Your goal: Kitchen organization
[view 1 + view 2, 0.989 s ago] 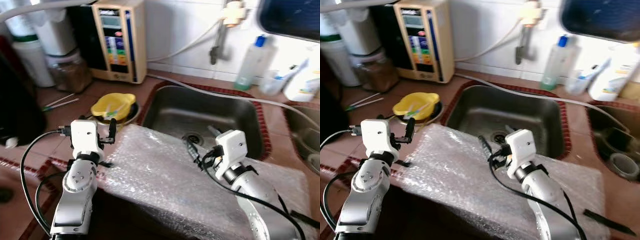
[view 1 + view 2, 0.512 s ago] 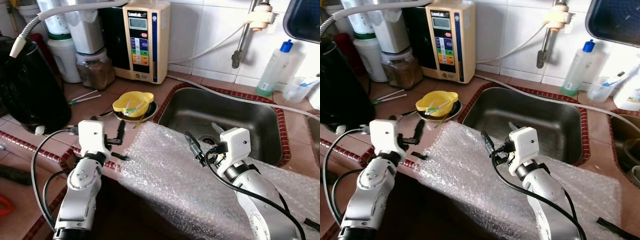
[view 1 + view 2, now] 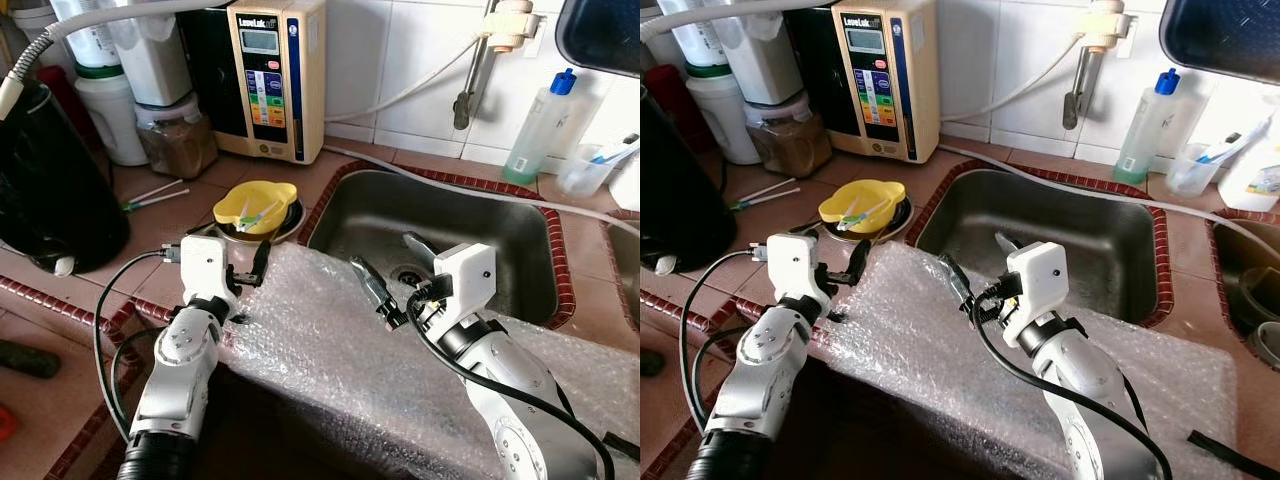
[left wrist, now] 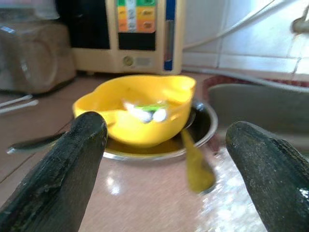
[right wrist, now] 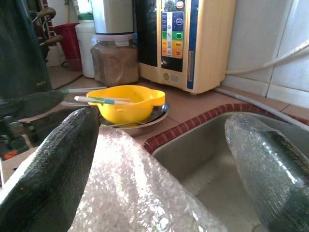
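Bubble wrap (image 3: 340,350), one clear sheet: you have it draped over the front edge of the tiled tabletop (image 3: 150,225), its far edge reaching the sink (image 3: 450,225) rim.

Your left to right:
- Black kettle-like vessel (image 3: 45,180), far left.
- Left claw (image 3: 252,275), fingers spread wide, holding nothing, at the sheet's left corner and pointed at the bowl.
- Yellow bowl (image 3: 255,205) on a metal plate (image 4: 193,133), just beyond that claw; utensils lie in it.
- Beige water unit (image 3: 275,75) against the wall tiles.
- Right claw (image 3: 395,270), fingers also spread wide and empty, above the sheet at the sink's near rim.
- Clear bottle with blue cap (image 3: 538,125), behind the sink.
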Tool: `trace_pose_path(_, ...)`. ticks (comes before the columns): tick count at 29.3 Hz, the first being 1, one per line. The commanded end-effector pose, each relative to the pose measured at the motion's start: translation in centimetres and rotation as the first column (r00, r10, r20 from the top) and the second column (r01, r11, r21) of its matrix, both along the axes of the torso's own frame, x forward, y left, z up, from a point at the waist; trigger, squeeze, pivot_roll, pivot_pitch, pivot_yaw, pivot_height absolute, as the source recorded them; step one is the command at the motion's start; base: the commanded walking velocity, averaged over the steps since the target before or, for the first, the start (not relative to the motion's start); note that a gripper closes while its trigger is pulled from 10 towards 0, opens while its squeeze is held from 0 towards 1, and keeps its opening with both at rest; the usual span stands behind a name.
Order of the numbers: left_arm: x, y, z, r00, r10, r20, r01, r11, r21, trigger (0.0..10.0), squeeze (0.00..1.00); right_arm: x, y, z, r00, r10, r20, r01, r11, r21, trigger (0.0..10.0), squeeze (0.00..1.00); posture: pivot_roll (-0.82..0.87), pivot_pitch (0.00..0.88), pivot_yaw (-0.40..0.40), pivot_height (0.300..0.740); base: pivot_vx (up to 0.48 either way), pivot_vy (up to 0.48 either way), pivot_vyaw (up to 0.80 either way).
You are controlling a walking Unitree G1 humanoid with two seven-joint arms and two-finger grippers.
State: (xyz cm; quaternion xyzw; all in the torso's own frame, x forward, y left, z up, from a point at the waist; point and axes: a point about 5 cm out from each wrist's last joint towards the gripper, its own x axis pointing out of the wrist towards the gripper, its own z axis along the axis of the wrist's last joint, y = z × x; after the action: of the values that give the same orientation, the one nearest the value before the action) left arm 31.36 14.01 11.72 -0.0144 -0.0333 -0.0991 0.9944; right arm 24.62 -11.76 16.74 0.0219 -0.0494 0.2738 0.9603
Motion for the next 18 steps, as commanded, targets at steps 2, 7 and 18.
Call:
trace_pose_path(2,0.7,-0.3,0.7,0.999,0.016,0.034,-0.016,1.000,-0.006,10.0,0.00,-0.5,0.4,0.4,0.999,0.041,-0.006,-0.041,0.999,0.012,10.0,0.00,-0.08,0.000,0.018,0.740,0.000,0.000,0.00)
trace_pose_path(7,1.2,-0.6,0.9,0.999,0.024,0.047,-0.024,1.000,-0.001,10.0,0.00,-1.6,1.2,0.4,0.987,0.153,-0.053,-0.151,0.987,0.046,10.0,0.00,-0.09,0.000,0.016,0.740,0.000,0.000,0.00)
trace_pose_path(18,2.2,-0.1,0.4,0.998,0.053,0.040,-0.055,0.998,0.030,10.0,0.00,-2.3,1.5,0.2,0.970,0.220,-0.099,-0.215,0.975,0.056,10.0,0.00,-0.09,0.000,0.024,0.740,0.000,0.000,0.00)
